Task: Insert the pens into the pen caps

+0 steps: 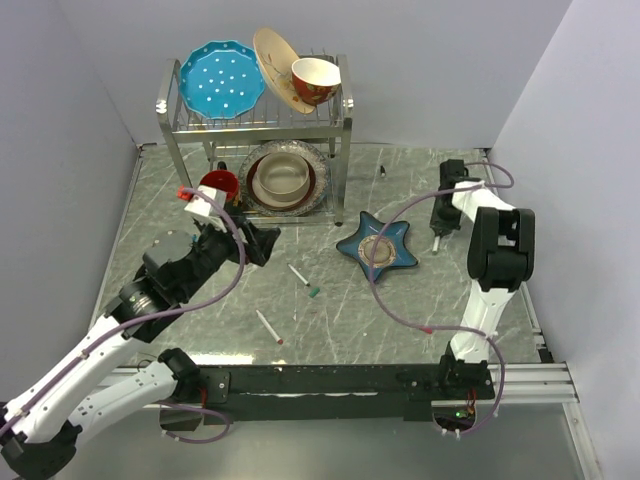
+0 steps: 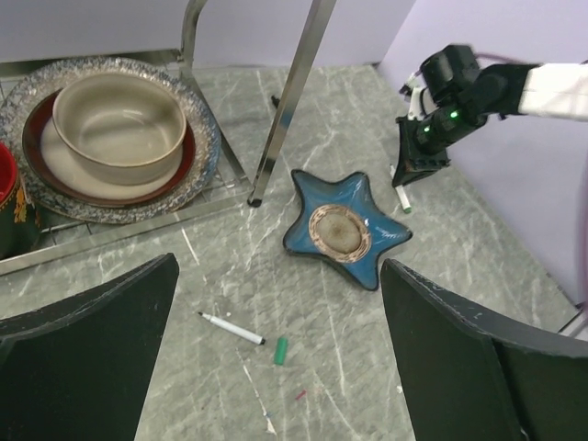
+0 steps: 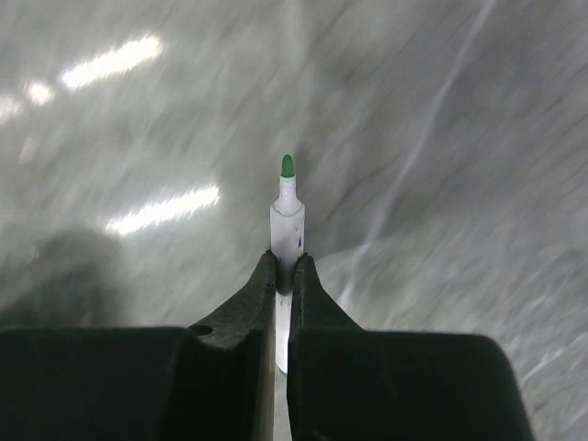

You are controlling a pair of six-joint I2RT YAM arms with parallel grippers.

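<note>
Two robot arms are reaching over a grey marbled table [image 1: 340,330]. The right gripper [image 3: 287,266], at the right of the overhead view, is pinching its fingers tight on a green-tipped pen [image 3: 287,216]. In the right wrist view, the white barrel is sticking out past the closed fingers at the centre of the frame, with its green tip pointing along the table. In the overhead view this pen is lying on the table just right of a blue star-shaped dish [image 1: 377,250], which is sitting right of centre.

The left gripper [image 1: 262,241], left of centre in the overhead view, is spreading its fingers wide and gripping nothing. In the left wrist view, a second pen [image 2: 231,329] is lying flat on the table at the lower centre of the frame. A small green cap [image 2: 280,350] is lying just beside its right end, seemingly not touching it. A red-ended pen [image 1: 268,327] is lying lower in the overhead frame, below and left of the other pen.

A metal dish rack [image 1: 345,130] is standing at the upper centre, holding a blue plate [image 1: 220,82] and a red bowl [image 1: 315,80].
</note>
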